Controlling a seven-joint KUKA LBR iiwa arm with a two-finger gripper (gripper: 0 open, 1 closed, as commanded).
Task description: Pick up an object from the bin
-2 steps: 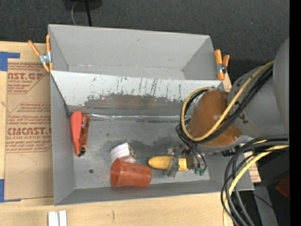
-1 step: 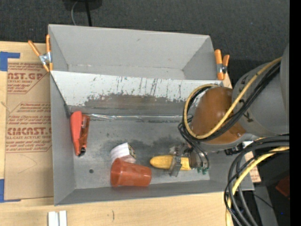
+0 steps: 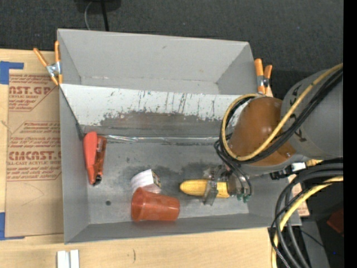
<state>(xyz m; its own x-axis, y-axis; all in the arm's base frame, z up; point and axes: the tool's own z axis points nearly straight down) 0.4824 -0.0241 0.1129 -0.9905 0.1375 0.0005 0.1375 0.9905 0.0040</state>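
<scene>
A yellow corn-cob-shaped toy (image 3: 196,188) lies on the bin floor near the front right. My gripper (image 3: 215,187) is down on its right end, with the fingers either side of the cob, shut on it. A red-brown cup (image 3: 154,205) lies on its side to the left of the cob, near the front wall. Just above the cup sits a small white roll (image 3: 145,178).
An orange-red flat tool (image 3: 92,157) lies along the left wall of the bin. The arm with its brown dome and looped cables hangs over the bin's right side. Bare floor stretches across the middle and back.
</scene>
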